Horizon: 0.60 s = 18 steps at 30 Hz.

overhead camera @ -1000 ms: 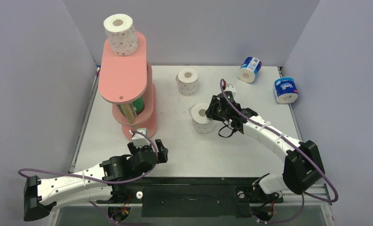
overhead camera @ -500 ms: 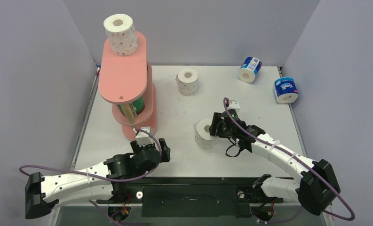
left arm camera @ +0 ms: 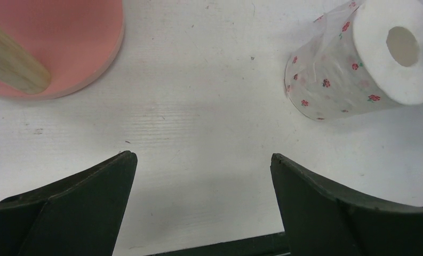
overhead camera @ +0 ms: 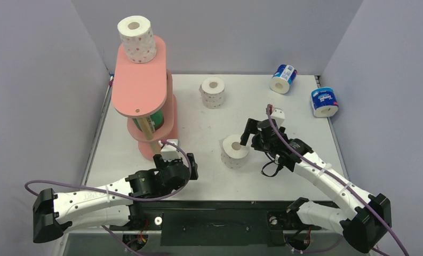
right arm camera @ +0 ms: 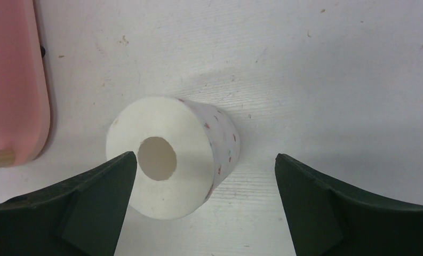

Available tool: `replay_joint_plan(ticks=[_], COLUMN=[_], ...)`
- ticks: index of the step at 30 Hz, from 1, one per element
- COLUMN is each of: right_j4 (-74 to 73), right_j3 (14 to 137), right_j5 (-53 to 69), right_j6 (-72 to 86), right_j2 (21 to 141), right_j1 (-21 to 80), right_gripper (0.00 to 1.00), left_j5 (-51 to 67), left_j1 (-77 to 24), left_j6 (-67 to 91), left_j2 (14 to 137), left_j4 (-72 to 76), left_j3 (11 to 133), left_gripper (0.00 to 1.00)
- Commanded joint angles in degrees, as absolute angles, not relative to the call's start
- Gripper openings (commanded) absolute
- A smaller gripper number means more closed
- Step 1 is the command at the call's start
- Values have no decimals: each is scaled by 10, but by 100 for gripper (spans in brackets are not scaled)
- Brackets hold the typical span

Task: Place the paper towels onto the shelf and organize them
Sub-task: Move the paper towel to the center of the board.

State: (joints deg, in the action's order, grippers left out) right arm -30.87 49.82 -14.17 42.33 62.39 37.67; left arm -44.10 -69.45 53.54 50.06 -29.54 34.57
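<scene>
Roll (right arm camera: 172,160): white, small red dots, stood upright on table (right arm camera: 332,80), core up. My right gripper (right arm camera: 203,156) gaped wide beside it, empty; left gripper (left arm camera: 201,157) likewise.

The shelf (overhead camera: 140,80) is showing salmon-pink boards and pale wooden posts (left arm camera: 12,64), with a green-wrapped roll (overhead camera: 157,118) peeking from its middle tier. The white roll on top (overhead camera: 137,38) is wearing small red dots, as are the far-middle roll (overhead camera: 213,93) and the nearer middle roll (overhead camera: 234,151). Two far-right rolls (overhead camera: 283,78) (overhead camera: 324,102) are showing blue-and-white wrappers. The table (overhead camera: 209,176) is looking off-white and faintly speckled. The left arm (overhead camera: 86,200) and right arm (overhead camera: 326,173) are showing white shells with black joints and trailing purple cables (overhead camera: 54,182). The left gripper (left arm camera: 199,156) and right gripper (right arm camera: 204,156) are showing near-black fingers (left arm camera: 81,208).
</scene>
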Motion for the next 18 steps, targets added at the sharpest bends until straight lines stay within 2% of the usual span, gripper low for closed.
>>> replay_joint_plan(ticks=[1, 6, 10, 18], right_j4=[-294, -279, -285, -305], right_j3=[481, 459, 466, 468], right_j5=[-75, -44, -44, -95], right_j6=[436, 407, 394, 393], right_j2=[592, 562, 568, 551], right_j1=[305, 283, 290, 298], right_gripper=[98, 97, 92, 90], left_j5=[-478, -405, -363, -293], left_j1=[-697, -695, -695, -670], left_j6=[583, 505, 476, 437], left_j2=[504, 464, 480, 672], left_j4=[-285, -172, -157, -184], left_j3=[375, 328, 343, 476], left_gripper=[96, 96, 96, 96])
